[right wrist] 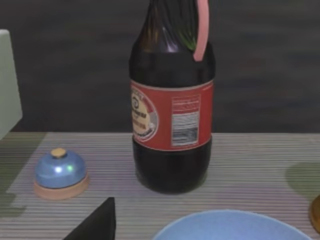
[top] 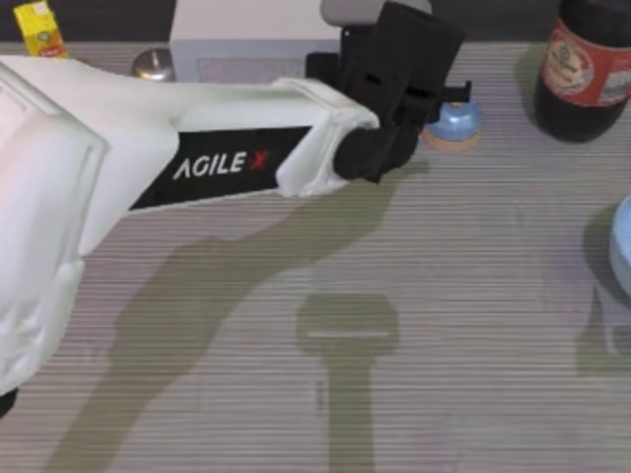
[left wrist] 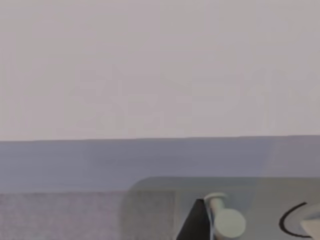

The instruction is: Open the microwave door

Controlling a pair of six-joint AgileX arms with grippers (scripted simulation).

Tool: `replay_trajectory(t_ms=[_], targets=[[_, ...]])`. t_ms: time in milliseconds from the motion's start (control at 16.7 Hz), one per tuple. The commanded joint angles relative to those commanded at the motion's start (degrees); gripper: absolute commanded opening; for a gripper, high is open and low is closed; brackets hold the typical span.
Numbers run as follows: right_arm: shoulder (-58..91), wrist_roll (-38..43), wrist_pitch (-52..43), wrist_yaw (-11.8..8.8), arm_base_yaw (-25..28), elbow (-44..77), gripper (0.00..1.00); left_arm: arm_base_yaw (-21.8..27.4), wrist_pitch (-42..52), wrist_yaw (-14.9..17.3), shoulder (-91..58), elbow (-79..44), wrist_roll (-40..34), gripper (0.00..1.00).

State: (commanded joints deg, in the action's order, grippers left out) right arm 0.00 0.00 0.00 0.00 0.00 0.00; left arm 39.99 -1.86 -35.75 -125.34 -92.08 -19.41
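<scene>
The white microwave (top: 246, 44) stands at the table's back edge, left of centre. My left arm reaches across from the left, and its black gripper (top: 404, 84) is at the microwave's right front. In the left wrist view the microwave door (left wrist: 150, 210), with its grey mesh window (left wrist: 65, 217), lies flush with the knob panel (left wrist: 265, 200). One black fingertip (left wrist: 197, 225) presses against the door's white peg handle (left wrist: 227, 222). My left gripper (left wrist: 220, 227) is shut on that handle. The right arm is parked off the right side. Only one of its fingertips (right wrist: 97, 225) shows, set wide.
A blue bell (top: 452, 123) sits just right of the left gripper. A dark bottle (top: 587, 59) with a red label stands at the back right. A pale blue bowl (top: 621, 246) lies at the right edge. At the back left are a silver bell (top: 153, 64) and a yellow carton (top: 41, 28).
</scene>
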Motion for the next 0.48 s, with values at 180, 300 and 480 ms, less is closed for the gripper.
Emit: replay_trajectory(t_ms=[180, 300, 480], targets=[[0.0, 0.0, 0.0, 0.0, 0.0, 0.0, 1.0, 3.53, 0.08, 0.23, 1.47, 2.18, -0.14, 0.0], [0.0, 0.0, 0.0, 0.0, 0.0, 0.0, 1.0, 3.41, 1.97, 0.78, 0.85, 0.53, -0.63, 0.0], [0.0, 0.0, 0.0, 0.0, 0.0, 0.0, 1.0, 2.93, 9.4, 2.73, -1.48, -5.44, -2.44, 0.0]])
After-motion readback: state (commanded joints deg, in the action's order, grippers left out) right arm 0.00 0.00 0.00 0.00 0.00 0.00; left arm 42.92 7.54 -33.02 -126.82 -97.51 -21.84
